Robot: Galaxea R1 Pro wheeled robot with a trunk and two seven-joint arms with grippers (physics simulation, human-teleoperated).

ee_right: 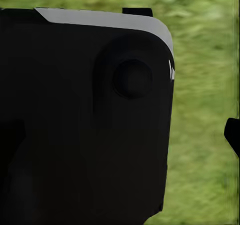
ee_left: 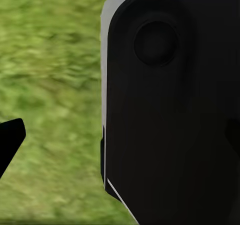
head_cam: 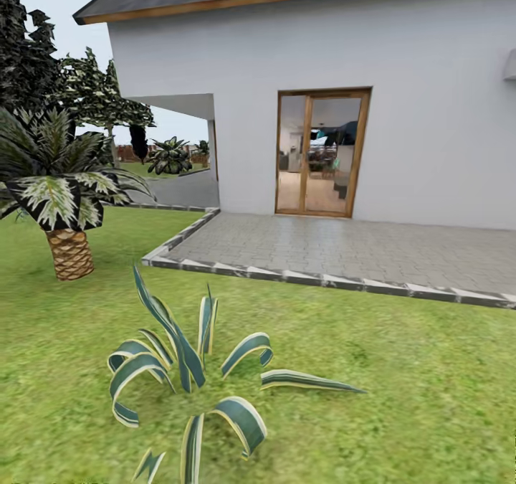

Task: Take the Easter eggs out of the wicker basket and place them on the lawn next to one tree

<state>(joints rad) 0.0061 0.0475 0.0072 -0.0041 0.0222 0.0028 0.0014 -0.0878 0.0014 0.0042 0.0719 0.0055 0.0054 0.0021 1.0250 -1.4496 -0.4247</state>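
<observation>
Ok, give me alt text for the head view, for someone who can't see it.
A green lawn with a spiky striped-leaf plant in the foreground, facing a white house with a wood-framed glass door and a grey paved patio. A short palm stands at left, dark conifers behind it.

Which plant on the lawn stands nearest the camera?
The striped, sword-leaved plant low in the head view; the short palm with the scaly trunk stands farther back on the lawn.

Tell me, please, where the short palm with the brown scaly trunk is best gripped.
Probably on the short palm's brown scaly trunk, below the drooping striped fronds, approached level from the open green lawn at the view's right; fronds crowd everything higher.
</observation>
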